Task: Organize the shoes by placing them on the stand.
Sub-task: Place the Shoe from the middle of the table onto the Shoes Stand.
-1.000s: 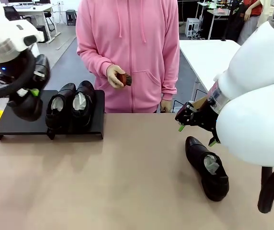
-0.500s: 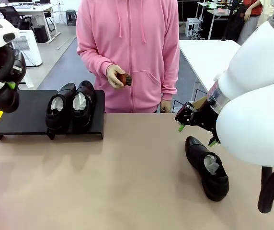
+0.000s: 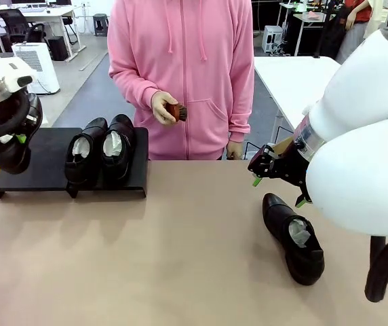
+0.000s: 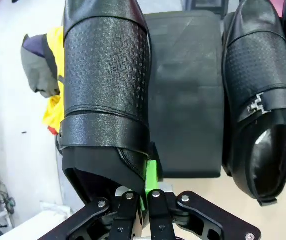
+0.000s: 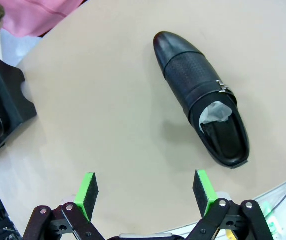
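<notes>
The left gripper (image 4: 148, 181) is closed on the thin side wall of one black shoe (image 4: 105, 85), near its heel opening, with one green pad on the outside of the leather. This held shoe is at the left end of the stand (image 3: 45, 155), its toe pointing away from the wrist camera. I cannot tell if its sole touches the platform. In the left wrist view a bare strip of the stand lies between the held shoe and the next shoe (image 4: 260, 100). From the front, two shoes stand side by side and touching at the right end of the stand, the left one (image 3: 85, 155) and the right one (image 3: 118, 146), both with white paper inside. The stand is near the far left corner of the table (image 3: 180, 258). The fourth shoe (image 3: 292, 238) lies flat on the table near the right edge, well apart from the stand, also with white paper inside. The right gripper (image 3: 275, 180) hangs above the table just beyond this shoe's toe, with its jaws wide apart and nothing between them. A person in a pink hoodie stands at the far edge, and one hand (image 3: 161, 109) holds a small brown brush (image 3: 178, 111).
</notes>
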Robot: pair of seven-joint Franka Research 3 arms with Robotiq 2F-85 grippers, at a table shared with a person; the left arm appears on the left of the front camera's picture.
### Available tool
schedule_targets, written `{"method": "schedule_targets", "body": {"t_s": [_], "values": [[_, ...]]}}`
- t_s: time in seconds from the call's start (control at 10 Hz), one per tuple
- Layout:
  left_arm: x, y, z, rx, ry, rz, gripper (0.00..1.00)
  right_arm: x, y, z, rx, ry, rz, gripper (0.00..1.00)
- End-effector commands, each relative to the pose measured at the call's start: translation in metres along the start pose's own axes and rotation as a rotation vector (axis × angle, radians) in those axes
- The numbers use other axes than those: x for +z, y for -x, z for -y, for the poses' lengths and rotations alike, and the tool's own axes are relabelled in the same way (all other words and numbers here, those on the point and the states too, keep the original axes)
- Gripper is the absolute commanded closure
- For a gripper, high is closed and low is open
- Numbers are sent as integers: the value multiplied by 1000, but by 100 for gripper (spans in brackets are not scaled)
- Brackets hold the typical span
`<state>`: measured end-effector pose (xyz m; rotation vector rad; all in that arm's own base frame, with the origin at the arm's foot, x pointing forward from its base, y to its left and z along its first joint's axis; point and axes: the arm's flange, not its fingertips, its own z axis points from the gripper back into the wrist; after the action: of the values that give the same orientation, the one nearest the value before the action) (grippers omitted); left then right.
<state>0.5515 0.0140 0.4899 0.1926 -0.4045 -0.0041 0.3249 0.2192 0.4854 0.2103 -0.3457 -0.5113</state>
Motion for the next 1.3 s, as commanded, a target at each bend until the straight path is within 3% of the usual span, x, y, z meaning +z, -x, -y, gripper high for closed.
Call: {"method": "schedule_targets", "body": {"t_s": [0.0, 0.2, 0.8, 1.0, 1.2], "values": [[1, -4, -3, -16, -30, 42, 100, 0, -4, -2, 17, -21, -7, 0], [3, -4, 1, 10, 17, -27, 100, 0, -4, -2, 17, -21, -7, 0], [-8, 1, 3, -8, 0, -18, 100, 0, -4, -2, 17, -21, -7, 0], [-16, -6, 16, -24, -126, 47, 100, 0, -4, -2, 17, -21, -7, 0], [-21, -6, 17, -25, -162, 63, 100, 0, -4, -2, 17, -21, -7, 0]]}}
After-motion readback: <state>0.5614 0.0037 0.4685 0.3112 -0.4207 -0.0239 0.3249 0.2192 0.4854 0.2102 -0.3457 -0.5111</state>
